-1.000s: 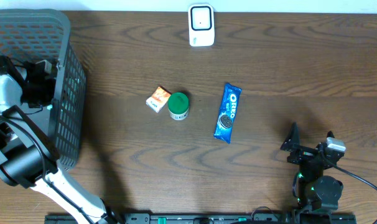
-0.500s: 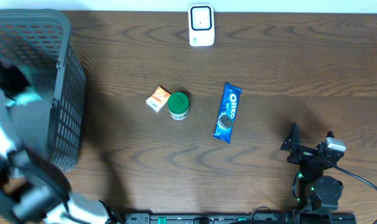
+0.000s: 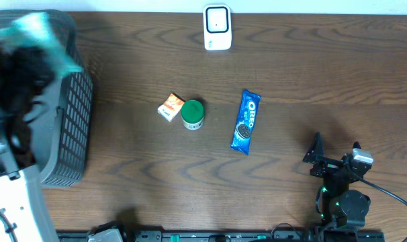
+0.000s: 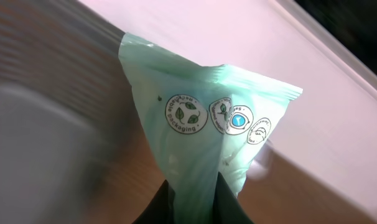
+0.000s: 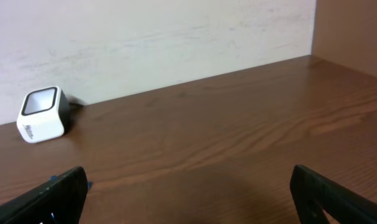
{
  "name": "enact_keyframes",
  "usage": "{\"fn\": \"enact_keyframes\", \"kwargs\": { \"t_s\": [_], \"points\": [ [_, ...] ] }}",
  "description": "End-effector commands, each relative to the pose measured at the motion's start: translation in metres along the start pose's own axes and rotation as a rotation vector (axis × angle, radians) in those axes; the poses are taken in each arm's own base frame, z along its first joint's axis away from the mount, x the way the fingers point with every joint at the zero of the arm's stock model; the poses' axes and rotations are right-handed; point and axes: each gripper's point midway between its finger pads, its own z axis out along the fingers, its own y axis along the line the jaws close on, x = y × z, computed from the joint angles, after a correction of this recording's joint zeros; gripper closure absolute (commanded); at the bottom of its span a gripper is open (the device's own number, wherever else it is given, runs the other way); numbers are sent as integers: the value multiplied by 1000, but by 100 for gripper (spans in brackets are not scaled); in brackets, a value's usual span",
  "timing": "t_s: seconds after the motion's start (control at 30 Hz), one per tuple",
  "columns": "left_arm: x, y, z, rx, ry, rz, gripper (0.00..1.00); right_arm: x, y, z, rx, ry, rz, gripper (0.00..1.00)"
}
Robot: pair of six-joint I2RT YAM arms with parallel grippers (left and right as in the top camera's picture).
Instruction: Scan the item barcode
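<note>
Mint-green pouch (image 4: 201,124), the item to be scanned, is pinched at its lower end by the left gripper (image 4: 191,194), whose two dark fingers (image 4: 158,204) are clenched on it. In the left wrist view we see round printed symbols on the pouch, one reading "packaging"; we make out no barcode on this face. From overhead we see the pouch as a teal blur above the far left corner of the tabletop (image 3: 291,74), over the grey mesh basket (image 3: 69,121) that stands there.

At the middle of the far edge stands a small white scanner (image 3: 217,27). Near the centre we see a small orange box (image 3: 170,107) just beside a green-lidded jar (image 3: 193,114), and a blue Oreo pack (image 3: 246,122) nearby. The right gripper (image 3: 336,144) sits toward the near right corner, jaws spread wide and grasping nothing.
</note>
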Motion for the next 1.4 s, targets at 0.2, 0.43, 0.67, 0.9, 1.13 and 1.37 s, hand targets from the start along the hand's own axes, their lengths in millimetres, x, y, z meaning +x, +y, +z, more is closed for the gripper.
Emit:
{"fn": "enact_keyframes", "kwargs": {
  "t_s": [0.2, 0.43, 0.67, 0.9, 1.13, 1.37],
  "points": [
    [149, -133, 33, 522, 596, 150, 93, 2, 2, 0, -9, 6, -12, 1],
    [232, -154, 76, 541, 838, 248, 93, 2, 2, 0, -9, 6, -12, 1],
    [308, -166, 117, 529, 949, 393, 93, 2, 2, 0, -9, 6, -12, 1],
    [358, -130, 176, 198, 872, 597, 92, 2, 2, 0, -9, 6, -12, 1],
    [390, -98, 211, -9, 839, 680, 93, 2, 2, 0, -9, 6, -12, 1],
    [402, -90, 227, -47, 832, 656, 15, 2, 2, 0, -9, 6, -12, 1]
  ]
}}
